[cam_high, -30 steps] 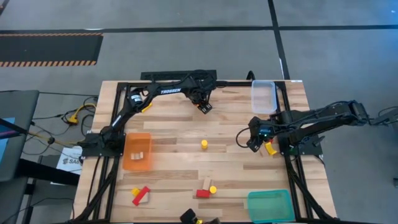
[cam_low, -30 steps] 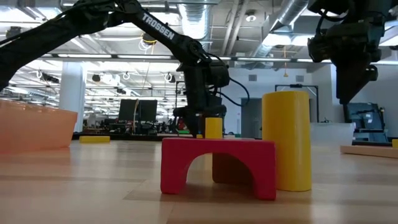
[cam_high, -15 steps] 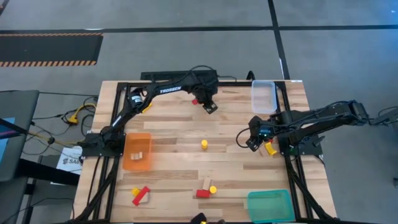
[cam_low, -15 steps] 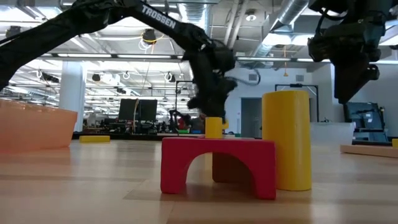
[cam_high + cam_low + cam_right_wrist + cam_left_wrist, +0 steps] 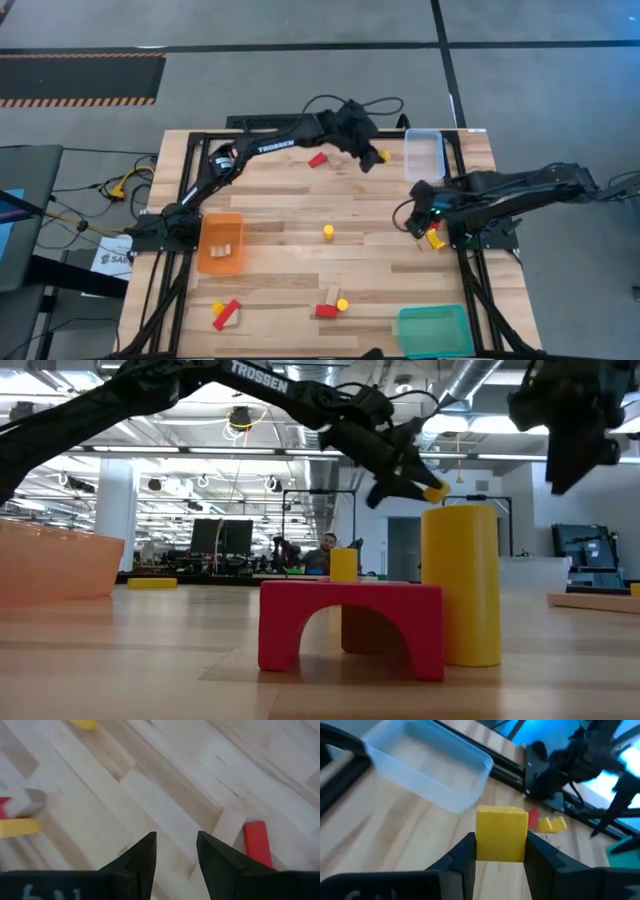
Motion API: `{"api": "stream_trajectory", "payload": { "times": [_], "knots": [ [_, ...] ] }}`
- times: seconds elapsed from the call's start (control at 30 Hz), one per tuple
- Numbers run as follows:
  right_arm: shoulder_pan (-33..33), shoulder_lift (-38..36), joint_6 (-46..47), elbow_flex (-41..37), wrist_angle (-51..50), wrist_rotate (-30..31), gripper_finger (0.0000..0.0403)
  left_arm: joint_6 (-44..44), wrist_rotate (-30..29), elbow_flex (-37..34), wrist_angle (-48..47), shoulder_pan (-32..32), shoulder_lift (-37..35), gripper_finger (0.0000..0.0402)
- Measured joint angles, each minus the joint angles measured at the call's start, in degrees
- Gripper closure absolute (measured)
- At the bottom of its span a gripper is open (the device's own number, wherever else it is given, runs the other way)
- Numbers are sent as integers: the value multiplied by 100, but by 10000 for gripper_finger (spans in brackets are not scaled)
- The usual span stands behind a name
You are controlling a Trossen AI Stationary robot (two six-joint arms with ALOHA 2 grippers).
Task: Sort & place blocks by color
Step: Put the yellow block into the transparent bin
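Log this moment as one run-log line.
left gripper: shut on yellow cube, carried near clear tray | right gripper: open, empty, over table by right edge | stage: transport

Orange tray (image 5: 221,243), clear tray (image 5: 424,155), green tray (image 5: 433,330).

yellow cube (image 5: 501,834) — clamped between fingers, airborne | other blocks (image 5: 328,232) — scattered on table

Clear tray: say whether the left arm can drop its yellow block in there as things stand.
Probably yes. The left gripper, shut on the yellow block, hangs above the table just beside the clear tray. Nothing stands between them, and the right gripper is off to the side.
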Motion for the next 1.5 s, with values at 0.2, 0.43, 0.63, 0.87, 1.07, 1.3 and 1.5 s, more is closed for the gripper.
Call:
{"api": "stream_trajectory", "payload": {
  "times": [0.2, 0.43, 0.63, 0.87, 1.07, 1.3, 1.5],
  "knots": [
    [-25, -867, 332, 245, -126, 81, 240, -296, -185, 3, 1773, -205, 583, 300],
    [-206, -1446, 636, 351, 514, 374, 240, -487, -1016, 147, 3731, -419, 1409, 300],
    [-236, -1508, 856, 354, 977, 291, 240, -419, -1778, 501, 4563, -509, 2054, 301],
    [-232, -1408, 873, 354, 998, 264, 240, 484, -2068, 498, 4666, -496, 2033, 300],
    [-285, -1337, 873, 354, 1034, 268, 240, 1176, -1687, 682, 3953, -548, 2009, 300],
    [-280, -1337, 771, 354, 1332, 276, 240, 1017, -1502, 683, 3672, -577, 2014, 301],
    [-280, -1340, 582, 354, 1475, 433, 240, 1007, -1453, 682, 3296, -577, 1997, 301]
  ]
}}
